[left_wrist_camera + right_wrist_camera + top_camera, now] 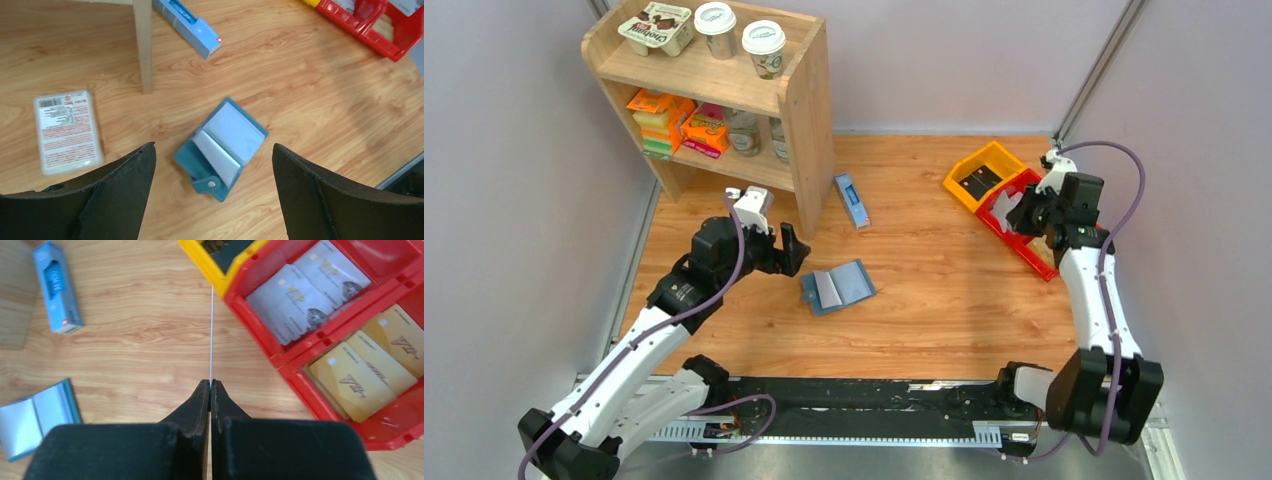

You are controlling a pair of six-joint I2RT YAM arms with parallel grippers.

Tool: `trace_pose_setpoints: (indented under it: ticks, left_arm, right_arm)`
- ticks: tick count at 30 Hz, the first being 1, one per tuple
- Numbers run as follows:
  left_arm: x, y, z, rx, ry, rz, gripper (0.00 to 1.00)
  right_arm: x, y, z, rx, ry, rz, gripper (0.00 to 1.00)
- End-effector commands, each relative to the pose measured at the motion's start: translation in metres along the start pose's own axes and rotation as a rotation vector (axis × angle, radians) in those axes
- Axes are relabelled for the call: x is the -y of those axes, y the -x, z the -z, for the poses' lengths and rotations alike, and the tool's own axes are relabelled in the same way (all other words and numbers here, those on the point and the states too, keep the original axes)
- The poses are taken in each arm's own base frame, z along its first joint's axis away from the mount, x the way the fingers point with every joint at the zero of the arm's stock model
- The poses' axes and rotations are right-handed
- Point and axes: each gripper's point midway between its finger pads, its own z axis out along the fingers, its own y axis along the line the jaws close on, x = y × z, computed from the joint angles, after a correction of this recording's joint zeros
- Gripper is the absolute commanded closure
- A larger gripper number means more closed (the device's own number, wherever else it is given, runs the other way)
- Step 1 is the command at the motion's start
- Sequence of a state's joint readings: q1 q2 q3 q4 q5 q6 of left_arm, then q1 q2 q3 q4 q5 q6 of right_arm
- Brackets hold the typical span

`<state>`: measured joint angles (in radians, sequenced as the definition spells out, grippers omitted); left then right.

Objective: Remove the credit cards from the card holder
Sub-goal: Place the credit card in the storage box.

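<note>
The teal-blue card holder (839, 288) lies open and flat on the wooden table, its pale blue pocket panels up and its closure tab (210, 184) sticking out. My left gripper (771, 246) hovers just left of it and above it, open wide; in the left wrist view the card holder (220, 147) shows between the spread fingers of the left gripper (212, 145). My right gripper (210, 382) is shut on a thin credit card (211, 330) seen edge-on, near the red bin (295, 367). That bin holds silver cards (305, 292) and gold cards (370, 367).
A yellow bin (984, 172) adjoins the red bin (1016, 232) at the back right. A wooden shelf (804, 110) with cups and packs stands at the back left. A long blue-and-white box (852, 200) lies beside it. A white-and-red flat pack (67, 130) lies near the shelf leg (143, 50).
</note>
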<state>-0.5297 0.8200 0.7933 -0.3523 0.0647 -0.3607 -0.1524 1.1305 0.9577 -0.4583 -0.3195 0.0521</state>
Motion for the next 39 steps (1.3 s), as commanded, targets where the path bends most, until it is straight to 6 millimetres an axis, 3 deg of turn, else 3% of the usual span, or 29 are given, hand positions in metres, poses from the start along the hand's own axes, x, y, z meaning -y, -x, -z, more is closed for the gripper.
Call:
trace_pose_setpoints:
  ticks: [1, 6, 14, 20, 24, 28, 30, 36, 39]
  left_arm:
    - [-0.012, 0.000, 0.012, 0.030, 0.040, -0.154, 0.07]
    - [-0.018, 0.001, 0.018, 0.054, 0.072, -0.142, 0.07]
    - [-0.022, 0.001, 0.018, 0.045, 0.095, -0.157, 0.07]
    - [-0.024, -0.006, 0.012, -0.009, 0.100, -0.159, 0.07]
    - [-0.022, -0.007, 0.009, -0.023, 0.089, -0.163, 0.09]
    - [-0.020, -0.009, 0.005, -0.049, 0.074, -0.171, 0.10]
    - [-0.017, -0.012, 0.002, -0.064, 0.056, -0.165, 0.11]
    - [-0.002, -0.018, -0.005, -0.106, -0.012, -0.112, 0.12]
    - [0.003, -0.022, -0.010, -0.134, -0.036, -0.079, 0.12]
  right_arm:
    - [0.029, 0.024, -0.010, -0.001, -0.001, 0.027, 0.98]
    - [0.057, 0.022, -0.041, -0.091, -0.012, 0.030, 0.98]
    - [0.079, -0.003, -0.088, -0.267, 0.035, 0.004, 0.97]
    - [0.095, -0.022, -0.109, -0.322, 0.027, -0.006, 0.93]
    - [0.113, -0.015, -0.110, -0.312, -0.066, 0.000, 0.69]
    - [0.129, 0.006, -0.102, -0.241, -0.183, 0.032, 0.68]
    - [0.131, 0.019, -0.096, -0.206, -0.220, 0.046, 0.59]
    - [0.124, 0.047, -0.080, -0.127, -0.353, 0.105, 0.49]
    - [0.094, 0.057, -0.075, -0.082, -0.314, 0.077, 0.46]
